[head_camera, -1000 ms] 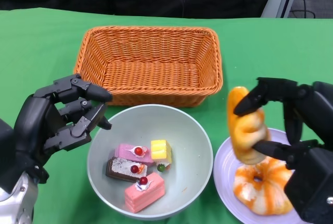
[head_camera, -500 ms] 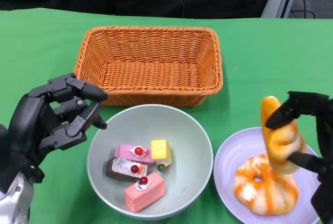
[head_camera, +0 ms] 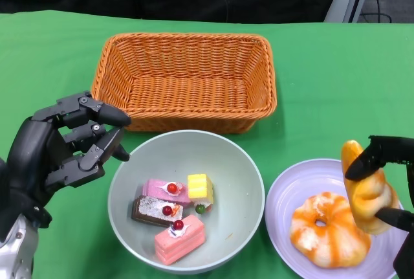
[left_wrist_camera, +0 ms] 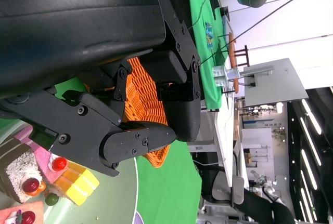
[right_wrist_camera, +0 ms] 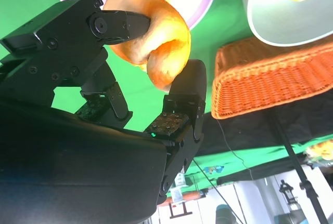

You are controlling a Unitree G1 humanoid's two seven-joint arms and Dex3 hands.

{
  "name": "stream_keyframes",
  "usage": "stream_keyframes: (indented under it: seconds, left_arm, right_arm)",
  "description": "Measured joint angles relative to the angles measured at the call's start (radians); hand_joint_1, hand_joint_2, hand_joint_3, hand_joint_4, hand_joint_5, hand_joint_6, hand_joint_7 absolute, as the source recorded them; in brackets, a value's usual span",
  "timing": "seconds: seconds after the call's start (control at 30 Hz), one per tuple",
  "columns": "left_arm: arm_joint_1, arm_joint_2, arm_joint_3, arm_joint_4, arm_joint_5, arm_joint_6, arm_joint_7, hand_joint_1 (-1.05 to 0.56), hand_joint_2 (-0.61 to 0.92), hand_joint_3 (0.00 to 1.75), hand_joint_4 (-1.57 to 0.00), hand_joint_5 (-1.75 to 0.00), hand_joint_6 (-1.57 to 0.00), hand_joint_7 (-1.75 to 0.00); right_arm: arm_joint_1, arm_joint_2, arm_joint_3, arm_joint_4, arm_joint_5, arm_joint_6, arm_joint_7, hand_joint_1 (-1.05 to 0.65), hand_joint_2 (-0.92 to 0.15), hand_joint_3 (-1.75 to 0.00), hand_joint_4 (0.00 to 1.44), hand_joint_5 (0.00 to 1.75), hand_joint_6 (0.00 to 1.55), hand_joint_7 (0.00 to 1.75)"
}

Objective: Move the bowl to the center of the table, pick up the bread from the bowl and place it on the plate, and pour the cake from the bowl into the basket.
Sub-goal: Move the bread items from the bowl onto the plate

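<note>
Bread (head_camera: 367, 187) pinched upright in right hand (head_camera: 388, 191), over the plate's (head_camera: 279, 211) right edge, beside a ring-shaped bun (head_camera: 326, 228). Left hand (head_camera: 61, 149) closed, empty, left of the bowl (head_camera: 239, 182) holding cake (head_camera: 174, 211).

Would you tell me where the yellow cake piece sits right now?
In the head view, the yellow cake lies inside the bowl, right of the pink cake, near the basket.

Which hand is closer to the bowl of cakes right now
Left. The left hand hovers closed just beside the bowl, its fingers nearly at the rim. The right hand is farther away, holding the bread above the plate.
</note>
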Motion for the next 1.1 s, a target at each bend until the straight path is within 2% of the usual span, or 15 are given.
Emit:
stream_keyframes:
  seconds: [0.1,0.23,0.3,0.37,0.53,0.63,0.73,0.8,0.87,1.07,1.1]
  left_arm:
    - [0.000,0.004,0.002,0.000,-0.001,0.000,-0.003,-0.27,0.70,0.70,-0.80,-1.36,-0.87,-0.88]
    - [0.000,0.010,0.003,0.007,-0.001,-0.001,-0.013,-0.27,0.70,0.70,-0.79,-1.36,-0.87,-0.88]
    - [0.000,0.011,0.003,0.011,-0.001,-0.001,-0.013,-0.27,0.70,0.70,-0.79,-1.36,-0.88,-0.87]
    - [0.000,0.011,0.003,0.012,-0.001,-0.001,-0.013,-0.27,0.71,0.69,-0.79,-1.36,-0.88,-0.87]
    - [0.000,0.011,0.003,0.010,-0.001,-0.001,-0.013,-0.28,0.70,0.69,-0.80,-1.36,-0.88,-0.87]
    - [0.000,0.011,0.003,0.001,-0.002,-0.001,-0.013,-0.28,0.70,0.68,-0.80,-1.36,-0.88,-0.87]
    - [0.000,0.010,0.003,0.000,-0.002,-0.001,-0.013,-0.28,0.70,0.68,-0.80,-1.35,-0.88,-0.86]
    - [0.000,0.010,0.003,0.000,-0.002,-0.001,-0.013,-0.27,0.70,0.68,-0.81,-1.36,-0.89,-0.87]
    - [0.000,0.010,0.003,0.000,-0.002,-0.001,-0.013,-0.28,0.70,0.68,-0.81,-1.36,-0.89,-0.87]
    - [0.000,0.010,0.003,0.000,-0.002,-0.001,-0.013,-0.28,0.70,0.68,-0.81,-1.36,-0.89,-0.87]
    - [0.000,0.010,0.003,0.000,-0.002,-0.001,-0.013,-0.28,0.70,0.68,-0.81,-1.36,-0.89,-0.87]
  right_arm:
    - [0.013,-0.004,-0.001,0.013,-0.001,-0.021,-0.004,-0.03,-0.57,-0.82,0.85,1.66,0.87,1.11]
    - [0.032,-0.014,-0.003,0.029,-0.013,-0.040,-0.009,-0.07,-0.58,-0.83,0.82,1.74,0.87,1.10]
    - [0.036,-0.020,-0.004,0.036,-0.016,-0.044,-0.010,-0.05,-0.59,-0.80,0.82,1.73,0.86,1.13]
    - [0.043,-0.027,-0.004,0.048,-0.017,-0.057,-0.012,-0.05,-0.60,-0.77,0.81,1.74,0.81,1.25]
    - [0.055,-0.032,-0.001,0.090,-0.040,-0.092,-0.027,-0.05,-0.62,-0.68,0.80,1.75,0.76,1.31]
    - [0.063,-0.033,0.003,0.117,-0.058,-0.099,-0.034,-0.07,-0.69,-0.55,0.78,1.75,0.73,1.37]
    - [0.064,-0.033,0.005,0.125,-0.071,-0.099,-0.033,-0.07,-0.71,-0.52,0.78,1.75,0.72,1.38]
    - [0.064,-0.036,0.006,0.141,-0.075,-0.110,-0.034,-0.08,-0.83,-0.30,0.77,1.73,0.83,1.08]
    - [0.064,-0.042,0.009,0.177,-0.075,-0.131,-0.040,-0.09,-0.90,-0.15,0.77,1.72,0.89,0.90]
    - [0.064,-0.048,0.009,0.223,-0.077,-0.165,-0.055,-0.09,-0.92,-0.10,0.77,1.71,0.92,0.82]
    - [0.063,-0.048,0.009,0.229,-0.077,-0.169,-0.058,-0.10,-0.92,-0.11,0.76,1.73,0.88,0.93]
